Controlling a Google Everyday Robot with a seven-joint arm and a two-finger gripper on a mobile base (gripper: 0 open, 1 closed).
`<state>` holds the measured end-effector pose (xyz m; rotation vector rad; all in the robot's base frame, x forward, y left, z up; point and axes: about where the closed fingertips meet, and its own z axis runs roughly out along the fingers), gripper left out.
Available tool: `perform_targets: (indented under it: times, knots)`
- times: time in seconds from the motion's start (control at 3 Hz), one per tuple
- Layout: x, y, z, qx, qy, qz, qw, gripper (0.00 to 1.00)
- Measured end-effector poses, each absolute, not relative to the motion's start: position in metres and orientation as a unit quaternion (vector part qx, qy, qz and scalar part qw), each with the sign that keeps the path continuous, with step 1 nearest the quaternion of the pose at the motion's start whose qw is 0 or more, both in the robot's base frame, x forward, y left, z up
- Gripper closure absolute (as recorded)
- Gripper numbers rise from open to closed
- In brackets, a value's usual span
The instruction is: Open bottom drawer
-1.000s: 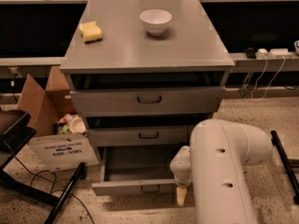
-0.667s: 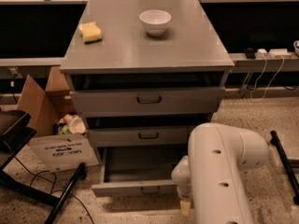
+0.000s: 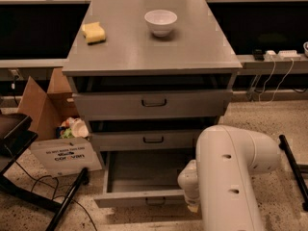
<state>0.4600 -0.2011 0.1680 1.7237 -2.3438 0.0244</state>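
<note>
I judge this to be partway through the pull. The bottom drawer sits in the lower middle of the frame, drawn well out from the cabinet. Its plain grey inside is open to view, and its front panel stands well forward of the middle drawer above it. The small dark handle shows low on that panel with nothing on it.

My gripper hangs at the lower centre-right, just beside the right end of the drawer front. It is mostly masked by the big white arm that fills the lower right. Whether it is released or clenched I cannot tell, nor whether it touches the panel.

A white bowl and a yellow sponge rest on the cabinet top, well apart from all this.

To my eye the drawer is not yet open enough. The next move calls for pulling the drawer further out toward the bottom of the frame
</note>
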Motion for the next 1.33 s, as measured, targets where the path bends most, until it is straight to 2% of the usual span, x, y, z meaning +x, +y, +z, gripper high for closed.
perform_targets:
  times: [0.33, 0.67, 1.33]
  knots:
    - [0.460, -0.201, 0.172, 0.588, -0.800, 0.008, 0.116, 0.87]
    - [0.463, -0.201, 0.178, 0.588, -0.800, 0.008, 0.116, 1.00]
    - [0.453, -0.206, 0.182, 0.582, -0.805, 0.007, 0.119, 1.00]
